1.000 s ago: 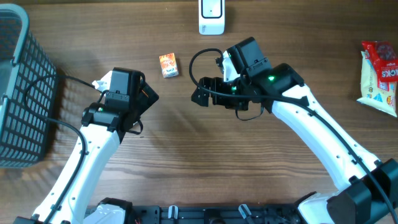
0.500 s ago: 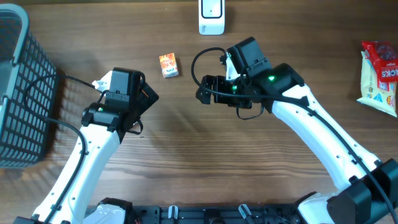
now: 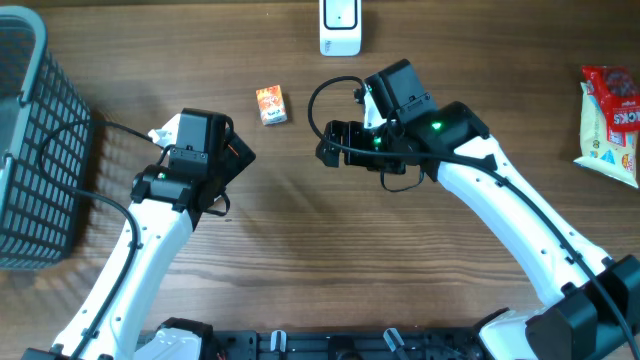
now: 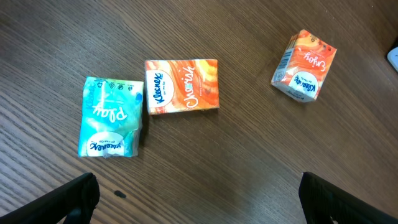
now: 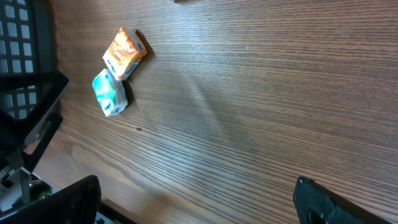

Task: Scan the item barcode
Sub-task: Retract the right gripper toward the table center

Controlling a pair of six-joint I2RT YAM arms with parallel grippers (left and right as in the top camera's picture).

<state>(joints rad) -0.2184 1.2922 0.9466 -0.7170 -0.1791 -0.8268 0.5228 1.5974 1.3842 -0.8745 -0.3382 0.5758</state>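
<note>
Three small tissue packs lie on the wooden table in the left wrist view: a teal one (image 4: 111, 117), a flat orange one (image 4: 181, 86) beside it, and a smaller orange one (image 4: 303, 66) to the right. Overhead shows only the small orange pack (image 3: 270, 104); the left arm covers the others. My left gripper (image 4: 199, 208) hangs open above bare wood, short of the packs. My right gripper (image 5: 199, 208) is open too, over bare wood, with an orange pack (image 5: 124, 53) and the teal pack (image 5: 110, 93) far off. In the overhead view the right gripper (image 3: 332, 145) sits mid-table.
A white scanner (image 3: 340, 28) stands at the table's far edge. A dark mesh basket (image 3: 30, 140) fills the left side. A red and white snack bag (image 3: 612, 110) lies at the far right. A small dark speck (image 4: 118, 194) marks the wood.
The right gripper shifted slightly to the right a second ago and has held still since. The left arm and the packs have not moved.
</note>
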